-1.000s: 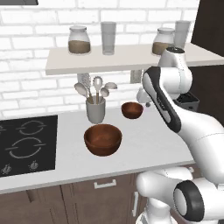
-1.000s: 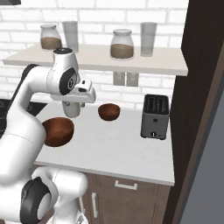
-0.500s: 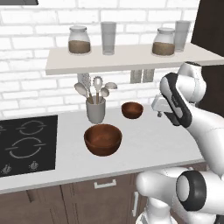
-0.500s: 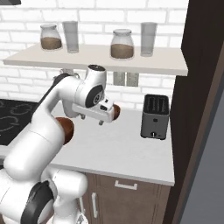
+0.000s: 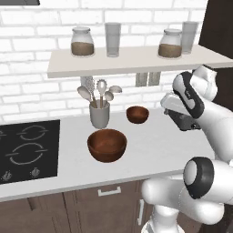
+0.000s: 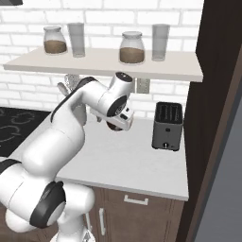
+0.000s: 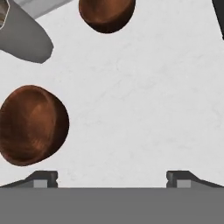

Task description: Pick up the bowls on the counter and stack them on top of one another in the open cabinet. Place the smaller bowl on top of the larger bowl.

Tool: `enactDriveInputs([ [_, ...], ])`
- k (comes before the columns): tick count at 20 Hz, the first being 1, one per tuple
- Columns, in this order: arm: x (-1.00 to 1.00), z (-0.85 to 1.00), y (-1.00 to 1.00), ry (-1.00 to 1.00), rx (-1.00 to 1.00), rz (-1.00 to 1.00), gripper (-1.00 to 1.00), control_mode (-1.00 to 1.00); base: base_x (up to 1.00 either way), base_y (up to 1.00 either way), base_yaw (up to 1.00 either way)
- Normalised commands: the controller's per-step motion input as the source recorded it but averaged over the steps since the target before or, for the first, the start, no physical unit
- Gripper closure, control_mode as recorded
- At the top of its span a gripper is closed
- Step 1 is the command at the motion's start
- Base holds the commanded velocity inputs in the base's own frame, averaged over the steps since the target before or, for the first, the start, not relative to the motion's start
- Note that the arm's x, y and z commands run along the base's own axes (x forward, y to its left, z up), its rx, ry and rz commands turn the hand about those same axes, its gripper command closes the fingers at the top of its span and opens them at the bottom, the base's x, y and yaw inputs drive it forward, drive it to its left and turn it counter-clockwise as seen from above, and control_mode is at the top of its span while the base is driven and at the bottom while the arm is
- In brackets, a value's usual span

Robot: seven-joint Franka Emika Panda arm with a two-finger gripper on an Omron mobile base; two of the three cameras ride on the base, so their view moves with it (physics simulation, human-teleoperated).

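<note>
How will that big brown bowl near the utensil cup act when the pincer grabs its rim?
The larger bowl looks rigid wood, so it likely won't flex. Its glossy finish suggests the fingertips could slip on the rim. Its rounded underside, seen in the left base view, hints it may rock or tilt if gripped on one side.

Off-white counter (image 5: 150, 150) bears larger bowl (image 5: 107, 144), smaller bowl (image 5: 137, 114), grey utensil cup (image 5: 99, 115); black toaster (image 6: 167, 126) too.

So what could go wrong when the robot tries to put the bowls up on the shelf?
The open cabinet already holds jars and glasses, so a bowl could bump them. The utensil cup stands close to the larger bowl, so the open fingers might knock it. The smaller bowl could go up first by mistake.
</note>
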Motion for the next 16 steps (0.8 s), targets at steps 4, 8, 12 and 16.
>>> enactDriveInputs([
  [4,0.53,-0.37,0.00,-0.10,0.04,-0.25,-1.00,-1.00,0.00,0.00,0.00],
  [8,0.50,-0.23,-0.03,-0.05,0.00,-0.20,-1.00,-1.00,0.00,0.00,0.00],
  [12,0.60,-0.21,-0.01,-0.01,0.00,-0.10,-1.00,-1.00,0.00,0.00,0.00],
  [16,0.44,-0.26,-0.06,0.00,0.08,-0.01,-1.00,-1.00,0.00,0.00,0.00],
])
